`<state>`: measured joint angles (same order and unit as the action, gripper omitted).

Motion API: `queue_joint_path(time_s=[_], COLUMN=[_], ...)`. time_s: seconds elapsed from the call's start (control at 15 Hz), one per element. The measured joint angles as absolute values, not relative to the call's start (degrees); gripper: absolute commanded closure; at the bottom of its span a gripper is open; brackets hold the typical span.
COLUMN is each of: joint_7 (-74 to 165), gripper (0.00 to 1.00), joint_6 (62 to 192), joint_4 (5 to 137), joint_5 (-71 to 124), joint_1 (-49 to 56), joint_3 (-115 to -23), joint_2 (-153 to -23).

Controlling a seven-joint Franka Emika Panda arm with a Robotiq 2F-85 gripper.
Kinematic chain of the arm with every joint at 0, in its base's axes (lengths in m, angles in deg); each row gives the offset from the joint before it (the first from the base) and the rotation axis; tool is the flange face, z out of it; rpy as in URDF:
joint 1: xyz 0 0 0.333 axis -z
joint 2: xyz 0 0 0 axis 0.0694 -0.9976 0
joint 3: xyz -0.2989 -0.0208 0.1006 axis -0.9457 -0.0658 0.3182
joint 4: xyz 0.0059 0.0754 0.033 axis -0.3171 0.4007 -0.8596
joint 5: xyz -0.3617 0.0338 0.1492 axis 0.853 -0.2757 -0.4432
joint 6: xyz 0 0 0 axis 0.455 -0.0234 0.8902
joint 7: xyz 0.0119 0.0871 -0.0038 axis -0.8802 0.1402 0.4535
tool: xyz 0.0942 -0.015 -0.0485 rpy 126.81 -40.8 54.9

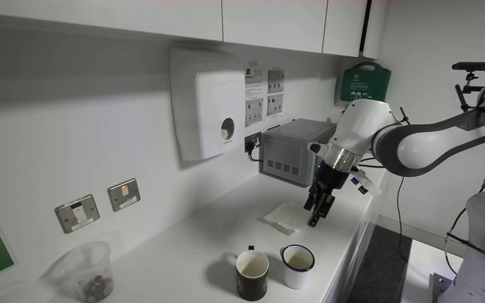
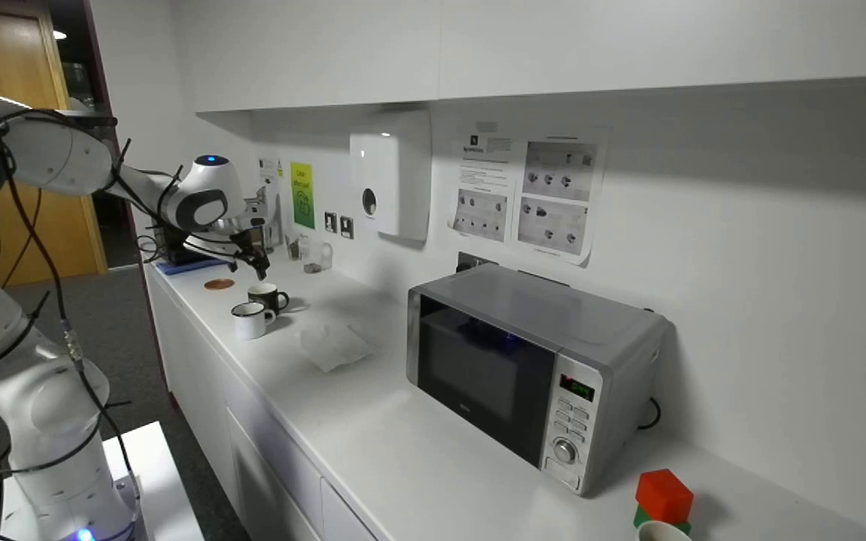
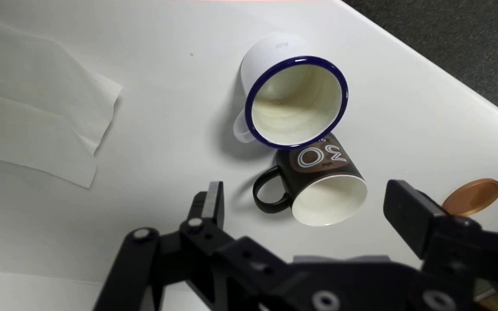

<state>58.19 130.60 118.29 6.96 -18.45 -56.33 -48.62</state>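
At the left of the wrist view, creased white paper (image 3: 37, 116) lies spread on the counter (image 3: 167, 99). Further right, low in the frame, the fingers (image 3: 212, 205) of the gripper (image 3: 306, 201) reach up from the bottom edge, one left of centre and one right of it; they stand wide apart and have hold of nothing. In the upper middle is a white mug (image 3: 292, 97) with a dark blue rim, upright, its handle toward the lower left. Below it, just right of the centre, stands a dark mug (image 3: 318, 172), also upright, pale inside, handle to the left. A copper-coloured disc (image 3: 474, 196) lies at the right, partly hidden behind a finger, and carpet (image 3: 456, 39) fills the upper right corner. In an exterior view, a clear plastic tub (image 1: 93, 263) stands at lower left, then come metal switch plates (image 1: 77, 213) and a white dispenser (image 1: 211, 105); right of the bottom centre the dark mug and white mug sit just beside each other with a gap between, a grey microwave (image 1: 289, 151) behind them and the gripper above the counter, touching neither mug.
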Motion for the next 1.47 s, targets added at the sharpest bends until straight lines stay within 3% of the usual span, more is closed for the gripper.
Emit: queue_joint_path(time_s=[0.87, 1.47], joint_7=[58.14, 62.23], gripper=[0.0, 0.0], joint_6=[130.64, 128.88], joint_4=[111.05, 110.44], joint_5=[7.82, 8.46], joint_1=[-17.71, -16.74], joint_3=[-54.57, -53.95], joint_2=[-60.72, -62.02])
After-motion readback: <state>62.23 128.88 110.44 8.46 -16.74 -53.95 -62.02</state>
